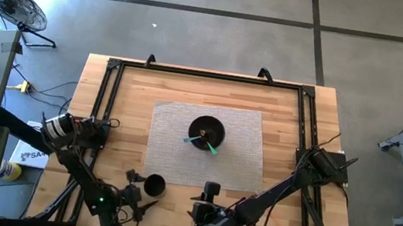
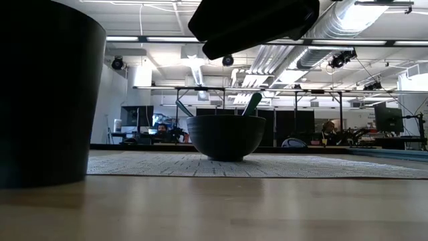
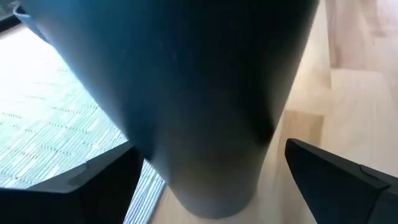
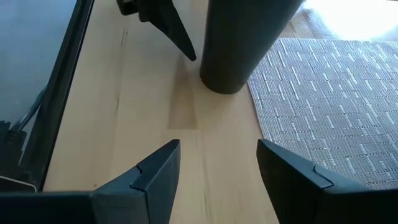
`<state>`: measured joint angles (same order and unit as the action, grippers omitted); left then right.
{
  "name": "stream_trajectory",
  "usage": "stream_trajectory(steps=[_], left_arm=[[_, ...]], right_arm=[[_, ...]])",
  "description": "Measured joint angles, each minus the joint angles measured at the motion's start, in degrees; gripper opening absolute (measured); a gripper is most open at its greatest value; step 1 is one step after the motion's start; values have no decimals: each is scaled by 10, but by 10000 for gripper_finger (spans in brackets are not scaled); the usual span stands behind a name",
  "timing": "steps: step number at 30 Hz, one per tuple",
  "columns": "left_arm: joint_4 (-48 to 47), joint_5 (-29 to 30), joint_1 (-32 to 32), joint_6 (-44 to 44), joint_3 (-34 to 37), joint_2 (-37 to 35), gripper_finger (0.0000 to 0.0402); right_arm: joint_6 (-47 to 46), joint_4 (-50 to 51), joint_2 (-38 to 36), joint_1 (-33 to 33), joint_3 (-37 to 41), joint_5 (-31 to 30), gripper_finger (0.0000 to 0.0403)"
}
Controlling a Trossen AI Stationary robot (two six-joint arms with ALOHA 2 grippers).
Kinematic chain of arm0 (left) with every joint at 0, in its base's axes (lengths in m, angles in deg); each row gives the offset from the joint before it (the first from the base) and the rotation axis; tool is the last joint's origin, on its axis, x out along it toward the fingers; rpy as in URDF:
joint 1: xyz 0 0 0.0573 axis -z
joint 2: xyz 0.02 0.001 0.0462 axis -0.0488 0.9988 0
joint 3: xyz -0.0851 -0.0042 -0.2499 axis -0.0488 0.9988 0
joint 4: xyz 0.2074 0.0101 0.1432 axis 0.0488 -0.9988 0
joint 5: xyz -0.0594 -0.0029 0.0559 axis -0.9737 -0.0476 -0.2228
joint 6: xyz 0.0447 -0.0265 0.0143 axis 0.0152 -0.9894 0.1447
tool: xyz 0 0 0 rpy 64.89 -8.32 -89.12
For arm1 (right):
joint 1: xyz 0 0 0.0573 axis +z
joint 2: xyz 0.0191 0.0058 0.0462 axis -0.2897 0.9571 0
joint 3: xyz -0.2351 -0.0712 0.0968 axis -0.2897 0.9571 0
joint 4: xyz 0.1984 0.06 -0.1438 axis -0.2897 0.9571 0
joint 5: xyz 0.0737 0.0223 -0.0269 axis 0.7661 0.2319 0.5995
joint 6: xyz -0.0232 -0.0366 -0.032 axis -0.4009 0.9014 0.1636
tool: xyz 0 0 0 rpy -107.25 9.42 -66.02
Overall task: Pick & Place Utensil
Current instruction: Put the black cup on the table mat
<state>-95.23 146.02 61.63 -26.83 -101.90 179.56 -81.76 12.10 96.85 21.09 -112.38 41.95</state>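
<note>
Butcher-block wooden table (image 1: 301,126): teal-handled utensil (image 1: 211,147) in black bowl (image 1: 206,132), far ahead of left gripper (image 3: 211,180), splayed empty around tall black cup (image 1: 154,185). Right gripper (image 4: 217,165) agape, empty. Utensil likely light, rigid; grab protruding handle.

Black cup (image 1: 154,185) beside left claw (image 1: 144,205); black bowl (image 1: 206,131), teal utensil (image 1: 212,148), grey woven mat (image 1: 241,165), light wood table (image 1: 133,96).

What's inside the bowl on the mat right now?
A green utensil leans in the black bowl, its handle sticking out over the rim. The low view shows only the bowl's wall, so its bottom is hidden there.
</note>
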Motion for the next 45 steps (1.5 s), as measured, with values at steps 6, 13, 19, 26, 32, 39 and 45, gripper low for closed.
stream_trajectory(steps=[6,13,19,26,32,39,45], left_arm=[[75,16,-7,47,0,3,383],[135,5,-51,61,0,5,383],[174,0,-77,88,0,6,373],[247,-17,-83,144,-1,6,282],[311,-84,-114,292,-57,6,279],[313,-170,-203,403,-143,6,307],[402,-261,-266,466,-180,56,309]], right_arm=[[1,-2,0,0,0,0,206],[0,-3,0,0,0,1,206],[-1,-7,0,8,0,-1,206],[1,-12,-12,48,0,-45,206],[-40,80,-50,98,0,-128,206],[-174,231,-70,148,0,-158,206],[-249,324,-70,179,0,-123,206]])
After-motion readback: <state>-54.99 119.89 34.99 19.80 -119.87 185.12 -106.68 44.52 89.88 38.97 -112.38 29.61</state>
